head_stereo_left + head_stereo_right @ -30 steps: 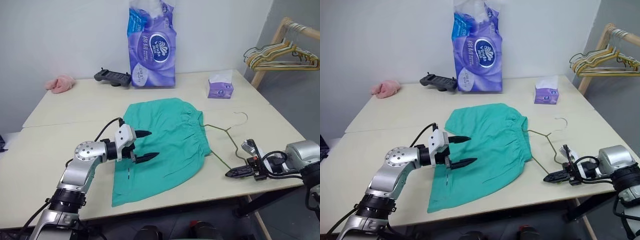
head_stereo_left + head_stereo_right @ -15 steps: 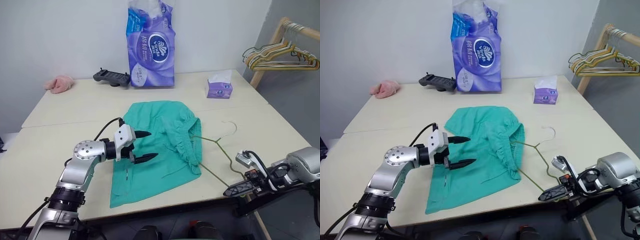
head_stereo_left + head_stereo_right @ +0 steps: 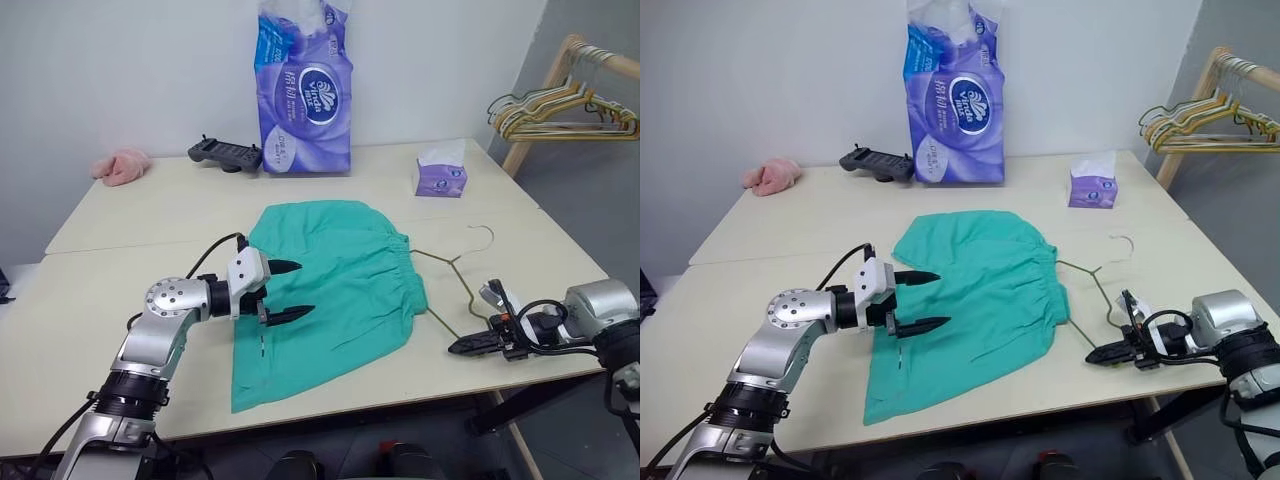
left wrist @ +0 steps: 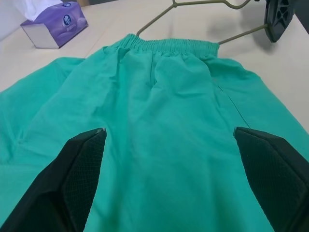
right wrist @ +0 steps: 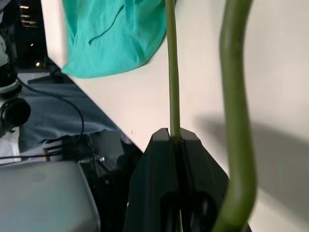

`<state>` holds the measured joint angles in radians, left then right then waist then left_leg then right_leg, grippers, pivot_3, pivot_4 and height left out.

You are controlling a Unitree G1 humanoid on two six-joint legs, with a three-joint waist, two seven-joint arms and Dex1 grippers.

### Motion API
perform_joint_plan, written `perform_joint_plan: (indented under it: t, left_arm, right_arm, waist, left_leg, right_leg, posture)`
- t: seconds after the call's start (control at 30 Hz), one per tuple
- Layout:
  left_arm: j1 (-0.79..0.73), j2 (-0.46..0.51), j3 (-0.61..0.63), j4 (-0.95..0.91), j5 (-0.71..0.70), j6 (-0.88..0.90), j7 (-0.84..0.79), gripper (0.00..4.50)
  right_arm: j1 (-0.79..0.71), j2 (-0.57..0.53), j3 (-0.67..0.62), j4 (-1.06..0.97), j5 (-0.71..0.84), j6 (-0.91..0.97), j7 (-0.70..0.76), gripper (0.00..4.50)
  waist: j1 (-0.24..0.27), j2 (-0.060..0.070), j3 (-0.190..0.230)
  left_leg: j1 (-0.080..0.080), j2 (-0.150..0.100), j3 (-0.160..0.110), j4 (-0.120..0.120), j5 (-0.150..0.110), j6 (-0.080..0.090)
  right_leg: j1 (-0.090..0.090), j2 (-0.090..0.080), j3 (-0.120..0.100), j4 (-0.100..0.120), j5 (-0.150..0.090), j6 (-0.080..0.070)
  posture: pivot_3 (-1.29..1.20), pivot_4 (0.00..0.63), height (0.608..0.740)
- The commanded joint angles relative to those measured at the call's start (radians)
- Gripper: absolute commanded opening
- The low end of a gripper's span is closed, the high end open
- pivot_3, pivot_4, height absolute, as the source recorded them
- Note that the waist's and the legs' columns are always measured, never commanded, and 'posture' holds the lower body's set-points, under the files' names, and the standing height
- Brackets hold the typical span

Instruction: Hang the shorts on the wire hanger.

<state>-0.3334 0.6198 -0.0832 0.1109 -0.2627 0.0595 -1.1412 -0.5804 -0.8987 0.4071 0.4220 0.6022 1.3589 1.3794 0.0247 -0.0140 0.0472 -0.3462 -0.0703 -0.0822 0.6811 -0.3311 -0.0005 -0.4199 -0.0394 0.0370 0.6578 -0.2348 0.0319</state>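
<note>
The pale wooden counter (image 3: 120, 300) carries the teal-green soft fabric shorts (image 3: 335, 290), spread flat at its middle. They look light, limp and prone to bunching, so the elastic waistband seems the best hold. The left claw (image 3: 287, 290) hovers spread wide over them. The right claw (image 3: 463, 346) pinches the thin olive-gold wire hanger (image 3: 452, 272), stiff and springy, tucked under the waistband.
</note>
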Motion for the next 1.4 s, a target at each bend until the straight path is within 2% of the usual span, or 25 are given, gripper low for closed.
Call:
perform_joint_plan:
  t: [0.03, 0.2, 0.47, 0.6, 0.87, 1.0, 1.17, 1.4]
  left_arm:
    - [-0.011, 0.015, 0.014, -0.023, -0.001, -0.014, -0.002, 4.49]
    - [-0.005, 0.020, 0.005, -0.030, -0.002, 0.009, -0.010, 4.49]
    - [0.077, 0.096, -0.080, -0.041, 0.038, 0.014, -0.120, 4.49]
    - [0.078, 0.124, -0.075, 0.040, 0.074, -0.054, -0.135, 4.49]
    - [0.010, 0.108, -0.094, 0.202, 0.171, -0.193, -0.093, 4.49]
    - [-0.014, 0.090, -0.079, 0.222, 0.152, -0.213, -0.110, 4.49]
    - [-0.087, 0.034, -0.045, 0.190, 0.075, -0.143, -0.112, 4.49]
    - [-0.114, 0.014, -0.052, 0.157, 0.061, -0.113, -0.112, 4.49]
  right_arm:
    - [0.021, -0.061, 0.027, -0.118, 0.025, 0.006, 0.071, 0.00]
    - [0.061, -0.100, 0.037, -0.227, 0.040, 0.006, 0.089, 0.00]
    - [0.049, -0.045, -0.018, -0.196, 0.034, 0.017, 0.019, 0.00]
    - [0.057, -0.055, -0.042, -0.196, 0.035, 0.012, 0.010, 0.00]
    - [0.082, -0.055, -0.083, -0.227, 0.046, 0.023, -0.015, 0.00]
    - [0.081, -0.043, -0.116, -0.217, 0.056, 0.037, -0.041, 0.00]
    - [0.086, -0.055, -0.116, -0.216, 0.070, 0.052, -0.038, 0.00]
    - [0.091, -0.050, -0.091, -0.233, 0.081, 0.090, -0.037, 0.00]
  waist:
    - [0.001, 0.000, 0.000]
    - [0.000, 0.000, 0.000]
    - [-0.001, 0.001, 0.002]
    - [-0.001, 0.001, 0.003]
    - [-0.002, 0.001, 0.004]
    - [-0.003, 0.002, 0.005]
    - [-0.002, 0.001, 0.005]
    - [-0.013, 0.001, 0.005]
  left_leg:
    - [0.000, 0.000, 0.000, 0.000, 0.000, 0.000]
    - [0.000, 0.000, -0.001, 0.000, 0.000, 0.000]
    - [0.000, 0.000, 0.000, -0.001, 0.000, 0.000]
    - [0.000, 0.000, 0.000, -0.001, 0.000, 0.000]
    - [0.000, 0.000, 0.000, -0.001, 0.000, 0.000]
    - [0.000, 0.000, 0.000, -0.001, 0.000, 0.000]
    - [0.000, 0.000, 0.000, 0.000, 0.000, 0.000]
    - [0.000, 0.000, 0.000, -0.001, 0.000, 0.000]
  right_leg:
    - [0.000, 0.000, 0.000, 0.000, 0.000, 0.000]
    - [0.000, 0.000, -0.001, 0.000, 0.000, 0.000]
    - [0.000, 0.000, 0.000, 0.000, 0.000, 0.000]
    - [0.000, 0.000, 0.000, -0.001, 0.000, 0.000]
    - [0.000, 0.000, -0.001, -0.001, 0.000, 0.000]
    - [0.000, 0.000, 0.000, -0.001, 0.000, 0.000]
    - [0.000, 0.000, -0.001, -0.001, 0.000, 0.000]
    - [0.000, 0.000, 0.000, -0.001, 0.000, 0.000]
  posture:
    - [0.05, 0.059, 0.740]
    - [0.05, 0.055, 0.740]
    - [0.03, 0.054, 0.740]
    - [0.02, 0.056, 0.740]
    - [0.00, 0.059, 0.740]
    - [-0.01, 0.059, 0.740]
    - [-0.01, 0.058, 0.740]
    - [-0.01, 0.060, 0.740]
